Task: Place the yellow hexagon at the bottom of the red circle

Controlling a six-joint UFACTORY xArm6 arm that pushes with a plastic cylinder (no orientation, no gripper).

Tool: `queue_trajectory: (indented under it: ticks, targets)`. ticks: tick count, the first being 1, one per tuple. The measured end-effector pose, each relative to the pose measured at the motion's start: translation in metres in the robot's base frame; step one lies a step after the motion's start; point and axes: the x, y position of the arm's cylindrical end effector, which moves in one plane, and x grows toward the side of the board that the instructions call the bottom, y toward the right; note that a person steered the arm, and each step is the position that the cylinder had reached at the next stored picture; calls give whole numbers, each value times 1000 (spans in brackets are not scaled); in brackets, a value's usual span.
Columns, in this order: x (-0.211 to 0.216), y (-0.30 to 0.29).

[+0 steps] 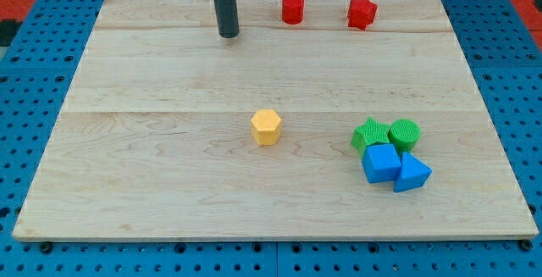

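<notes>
The yellow hexagon (266,127) lies near the middle of the wooden board. The red circle (293,8) stands near the view's top edge, a little right of centre, far above the hexagon. My tip (229,34) is at the view's top, left of the red circle and well above and left of the yellow hexagon. It touches no block.
A red star (362,12) sits right of the red circle. At the lower right are a green star (369,133), a green circle (404,133), a blue cube (381,163) and a blue triangle (412,174), clustered together. The board (152,158) lies on a blue pegboard.
</notes>
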Motion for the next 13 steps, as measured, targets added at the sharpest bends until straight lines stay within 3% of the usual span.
queue_trajectory:
  ticks: [1, 2, 5, 6, 8, 11, 13]
  targets:
    - [-15, 3]
    - [14, 15]
    - [194, 129]
    - [212, 111]
    - [216, 22]
    - [142, -5]
    - [129, -36]
